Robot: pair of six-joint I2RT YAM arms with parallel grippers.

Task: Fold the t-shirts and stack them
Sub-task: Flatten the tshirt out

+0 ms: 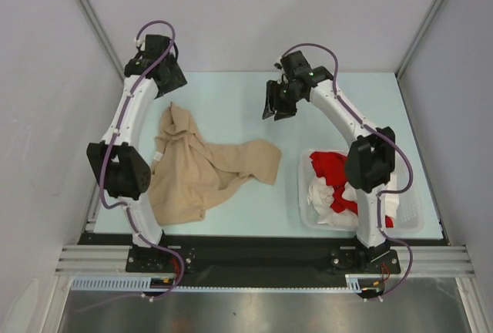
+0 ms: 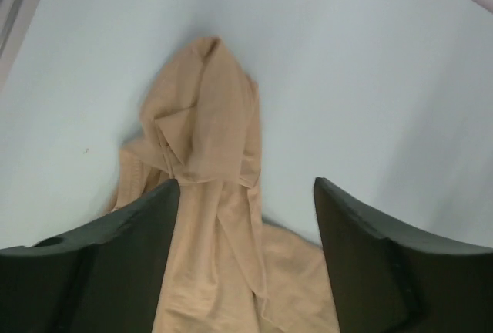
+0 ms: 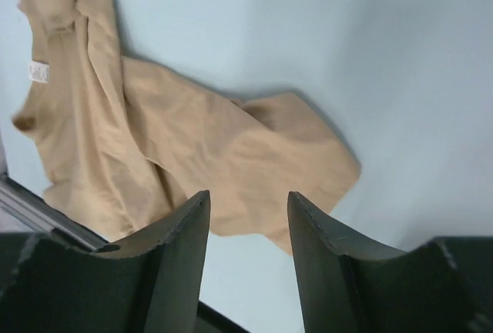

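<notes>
A beige-tan t-shirt [image 1: 192,171] lies crumpled on the pale table, left of centre, with one part stretched out to the right. Its bunched far end [image 2: 204,117] shows in the left wrist view, and its spread part [image 3: 192,140] in the right wrist view. My left gripper [image 1: 171,82] [image 2: 245,183] hovers open above the shirt's far end and holds nothing. My right gripper [image 1: 277,109] [image 3: 248,194] is open too, raised over the table beyond the shirt's right tip, with nothing between its fingers. A red t-shirt [image 1: 331,167] and a white one [image 1: 323,194] lie heaped in the basket.
The white plastic lattice basket [image 1: 303,194] stands at the near right, partly hidden by the right arm. Grey walls with metal frame posts close in the table on the left, right and back. A black rail [image 1: 246,256] runs along the near edge.
</notes>
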